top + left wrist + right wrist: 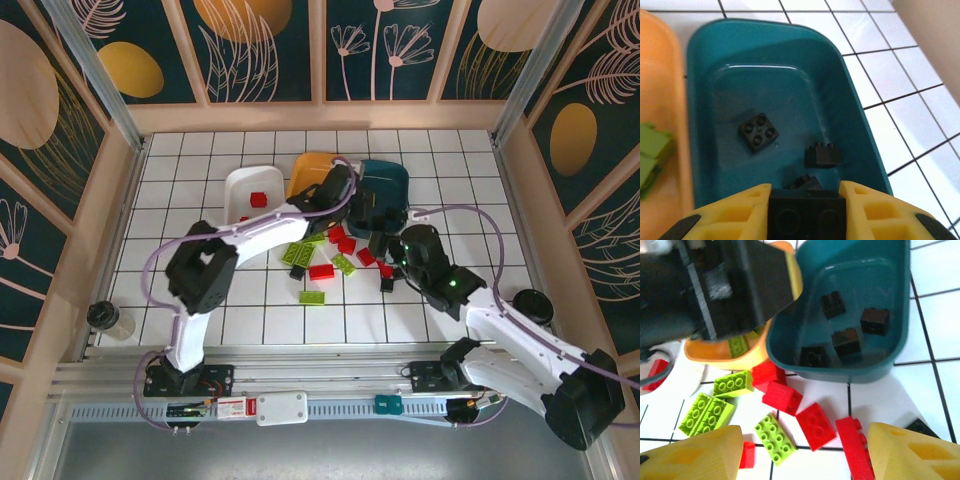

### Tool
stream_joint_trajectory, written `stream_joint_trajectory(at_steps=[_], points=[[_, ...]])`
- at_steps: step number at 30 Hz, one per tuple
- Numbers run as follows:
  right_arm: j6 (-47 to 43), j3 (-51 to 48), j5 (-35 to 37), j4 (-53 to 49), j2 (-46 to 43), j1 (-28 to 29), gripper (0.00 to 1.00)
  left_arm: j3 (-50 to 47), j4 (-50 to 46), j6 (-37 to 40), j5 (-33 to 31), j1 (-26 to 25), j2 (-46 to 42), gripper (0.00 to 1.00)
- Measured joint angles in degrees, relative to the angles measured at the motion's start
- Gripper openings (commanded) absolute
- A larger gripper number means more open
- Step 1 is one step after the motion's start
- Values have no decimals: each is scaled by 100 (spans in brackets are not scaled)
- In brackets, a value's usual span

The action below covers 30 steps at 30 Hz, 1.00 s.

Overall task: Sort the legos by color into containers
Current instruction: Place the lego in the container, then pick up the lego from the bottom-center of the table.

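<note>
Over the teal tray (705,100), left pincer (806,196) tight on a black brick (807,219), long axis crosswise.

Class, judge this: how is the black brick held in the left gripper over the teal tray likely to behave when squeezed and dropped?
Probably stiff: the black brick shows square edges in the left gripper. Likely light, being small against the teal tray. Flat faces suggest it would land without rolling.

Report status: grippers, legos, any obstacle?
Left gripper shut on black lego above teal tray. Right gripper open over loose red and green legos. Nothing between lego and tray.
</note>
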Motion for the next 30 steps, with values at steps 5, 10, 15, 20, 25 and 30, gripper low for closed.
stream_joint_trajectory(at_steps=[5,10,15,20,25,30], points=[[140,-212,-20,-313,-201,-7,68,1062,-382,4,136,0,835,37],[208,-334,-79,-417,-164,-7,68,1598,-640,-31,249,2,1172,56],[374,-463,-195,-492,-125,-7,68,1657,-684,-61,348,2,1128,82],[651,-667,-247,-562,92,48,68,299,-297,-157,509,2,118,98],[920,-953,-289,-614,304,382,69,-1635,507,-328,599,2,-1681,99],[1023,-1029,-310,-518,658,627,69,-3440,1305,-533,507,2,-3368,99]])
